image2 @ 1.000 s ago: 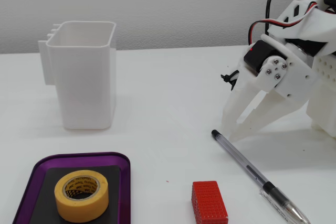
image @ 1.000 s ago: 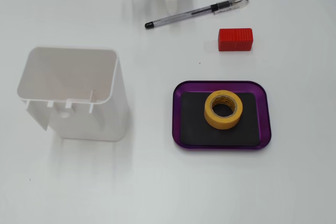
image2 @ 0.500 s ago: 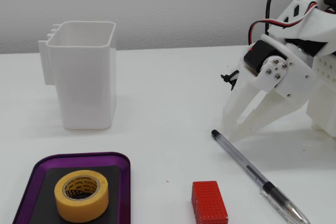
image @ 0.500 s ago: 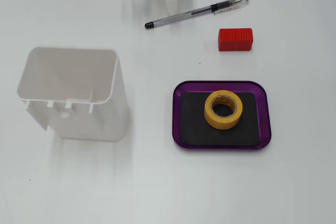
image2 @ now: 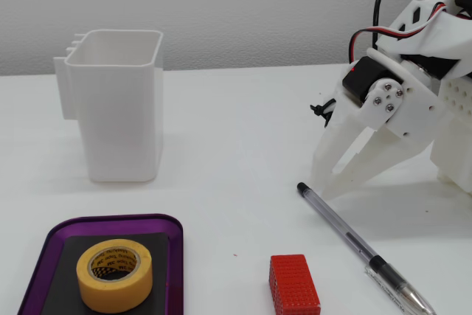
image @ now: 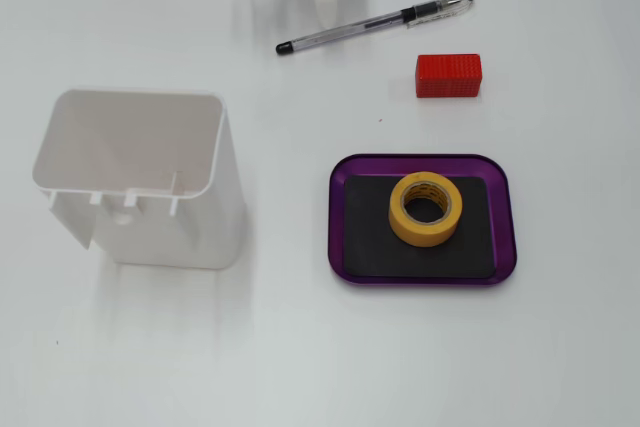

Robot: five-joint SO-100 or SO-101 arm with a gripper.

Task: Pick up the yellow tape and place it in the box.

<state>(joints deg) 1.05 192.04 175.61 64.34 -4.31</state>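
yellow tape point(image: 426, 209) | ring, pale printed core | flat in box point(image: 346, 172)

The yellow tape point(image: 427, 208) lies flat, hole upward, on the black floor of the box point(image: 338, 209), well apart from my hand point(image2: 345, 180). The box, a shallow purple tray with rounded corners, sits level on the counter point(image: 300, 347).

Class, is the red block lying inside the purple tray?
No. The red block sits on the bare table, outside the purple tray.

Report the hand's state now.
Hand: closed, holding nothing, tips down by the pen; yellow tape already lies in the box.
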